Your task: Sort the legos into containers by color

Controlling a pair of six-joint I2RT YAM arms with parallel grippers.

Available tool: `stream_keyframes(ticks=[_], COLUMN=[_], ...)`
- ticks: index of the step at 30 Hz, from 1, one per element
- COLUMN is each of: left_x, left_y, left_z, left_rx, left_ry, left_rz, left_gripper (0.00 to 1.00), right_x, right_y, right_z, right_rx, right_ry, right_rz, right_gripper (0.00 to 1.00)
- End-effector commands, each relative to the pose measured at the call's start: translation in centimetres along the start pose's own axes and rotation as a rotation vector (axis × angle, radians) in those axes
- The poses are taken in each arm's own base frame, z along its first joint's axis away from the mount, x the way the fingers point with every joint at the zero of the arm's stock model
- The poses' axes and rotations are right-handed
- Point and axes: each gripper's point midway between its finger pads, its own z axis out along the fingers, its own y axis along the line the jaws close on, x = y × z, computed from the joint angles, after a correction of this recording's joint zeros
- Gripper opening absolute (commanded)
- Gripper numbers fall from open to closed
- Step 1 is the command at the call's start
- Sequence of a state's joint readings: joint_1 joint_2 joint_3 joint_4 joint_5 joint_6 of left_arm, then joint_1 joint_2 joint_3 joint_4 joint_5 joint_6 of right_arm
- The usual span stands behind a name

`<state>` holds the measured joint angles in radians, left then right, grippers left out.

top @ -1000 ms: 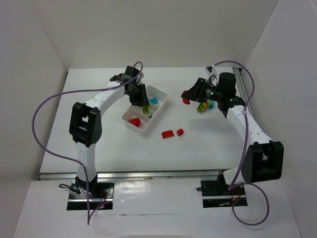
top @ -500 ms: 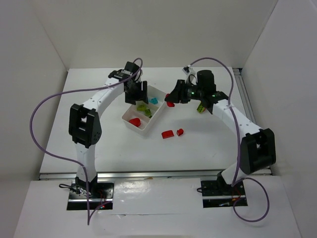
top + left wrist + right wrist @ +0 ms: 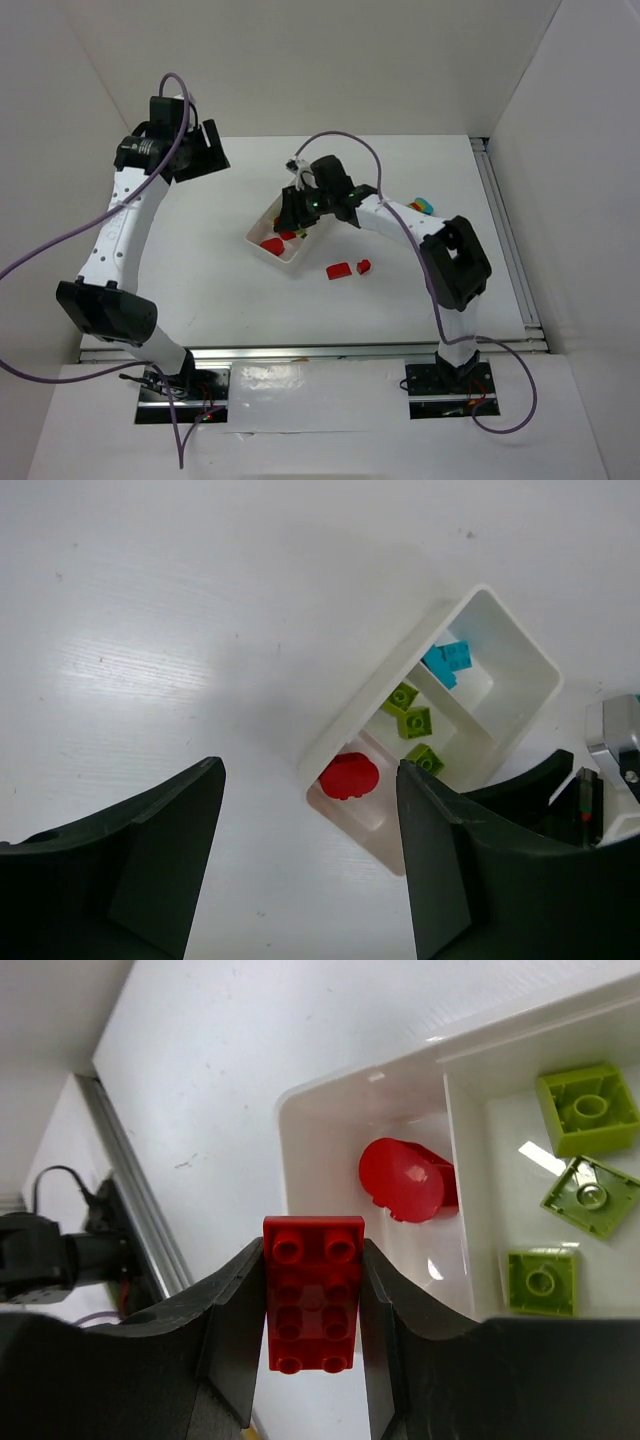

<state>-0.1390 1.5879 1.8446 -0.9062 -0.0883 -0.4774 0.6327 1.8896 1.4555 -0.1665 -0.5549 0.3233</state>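
The white tray (image 3: 272, 255) lies mid-table with three compartments. One end compartment holds a red piece (image 3: 348, 776), the middle holds lime legos (image 3: 416, 722), and the far end holds a cyan lego (image 3: 447, 662). My right gripper (image 3: 293, 212) hangs over the tray's red end, shut on a red lego (image 3: 313, 1293), beside the red piece (image 3: 405, 1180) and the lime legos (image 3: 585, 1108). My left gripper (image 3: 195, 150) is raised high at the back left, open and empty, its jaws (image 3: 310, 870) over bare table left of the tray. Two red legos (image 3: 338, 270) lie on the table near the tray.
A stacked multicolour lego (image 3: 425, 205) sits at the back right behind the right arm. A metal rail (image 3: 505, 230) runs along the table's right edge. The white walls enclose the table on three sides.
My left gripper opened over the tray, leaving a lime lego in the middle compartment, then rose away to the back left. My right arm swung left with the red lego to over the tray.
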Motion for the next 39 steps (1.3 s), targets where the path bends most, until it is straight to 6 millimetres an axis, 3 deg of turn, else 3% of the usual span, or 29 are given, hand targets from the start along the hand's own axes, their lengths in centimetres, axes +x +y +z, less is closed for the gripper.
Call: stream_keyframes(ticks=[1, 2, 3, 6, 7, 10, 12, 13, 14, 17, 18, 20, 21, 22, 24, 27, 32, 39], left_x=[1.0, 1.2, 1.3, 1.5, 1.5, 1.4, 1.2, 1.2, 1.0, 1.2, 1.1, 1.3, 1.3, 1.7, 1.6, 2.2, 2.4, 2.9], left_y=[0.7, 1.2, 0.9, 1.2, 1.2, 1.0, 1.0, 1.0, 0.9, 0.5, 0.4, 0.3, -0.3, -0.5, -1.0, -1.4, -2.2, -2.4], left_z=[0.8, 1.0, 0.9, 1.1, 1.1, 1.2, 0.8, 0.8, 0.9, 0.9, 0.7, 1.1, 1.2, 1.7, 1.5, 2.2, 2.4, 2.5], left_rx=[-0.002, -0.013, 0.002, 0.002, 0.002, 0.014, 0.018, 0.018, 0.021, 0.047, 0.053, 0.059, 0.074, 0.075, 0.085, 0.092, 0.105, 0.108], left_ry=[0.036, 0.041, 0.048, 0.059, 0.059, 0.054, 0.046, 0.046, 0.037, 0.038, 0.024, 0.038, 0.043, 0.058, 0.052, 0.077, 0.084, 0.095], left_rz=[-0.019, -0.026, -0.017, -0.024, -0.024, -0.024, -0.024, -0.024, -0.024, -0.024, -0.024, -0.025, -0.019, -0.013, -0.006, 0.0, 0.013, 0.028], left_gripper=[0.79, 0.79, 0.79, 0.79, 0.79, 0.79, 0.79, 0.79, 0.79, 0.79, 0.79, 0.79, 0.79, 0.79, 0.79, 0.78, 0.78, 0.78], right_x=[-1.3, -0.9, -0.9, -1.4, -2.4, -3.8, -4.4, -5.7, -4.3, -2.9, 0.3, 3.0, 5.8, 6.6, 10.2, 12.7, 15.1, 16.0], right_y=[0.7, 0.8, 0.4, 0.1, 0.7, 0.3, -0.8, -0.7, -3.8, -6.1, -8.6, -10.0, -11.1, -11.3, -12.0, -12.5, -14.6, -16.3], right_z=[2.0, 2.5, 2.7, 2.9, 2.2, 0.4, -2.4, -5.0, -6.5, -11.4, -12.4, -13.8, -14.3, -14.8, -14.5, -14.1, -13.0, -11.0], right_rx=[0.018, 0.032, 0.049, 0.092, 0.097, 0.181, 0.298, 0.341, 0.45, 0.596, 0.698, 0.768, 0.823, 0.851, 0.867, 0.85, 0.89, 0.86], right_ry=[-0.017, -0.008, -0.002, -0.01, -0.035, -0.087, -0.146, -0.214, -0.225, -0.301, -0.258, -0.209, -0.123, -0.097, 0.002, 0.055, 0.166, 0.21], right_rz=[-0.089, -0.099, -0.094, -0.106, -0.116, -0.134, -0.115, -0.082, -0.03, 0.078, 0.102, 0.137, 0.145, 0.166, 0.18, 0.18, 0.151, 0.108], right_gripper=[0.25, 0.54, 0.68, 0.88, 0.91, 0.93, 0.88, 0.79, 0.72, 0.6, 0.6, 0.69, 0.8, 0.84, 0.88, 0.89, 0.87, 0.75])
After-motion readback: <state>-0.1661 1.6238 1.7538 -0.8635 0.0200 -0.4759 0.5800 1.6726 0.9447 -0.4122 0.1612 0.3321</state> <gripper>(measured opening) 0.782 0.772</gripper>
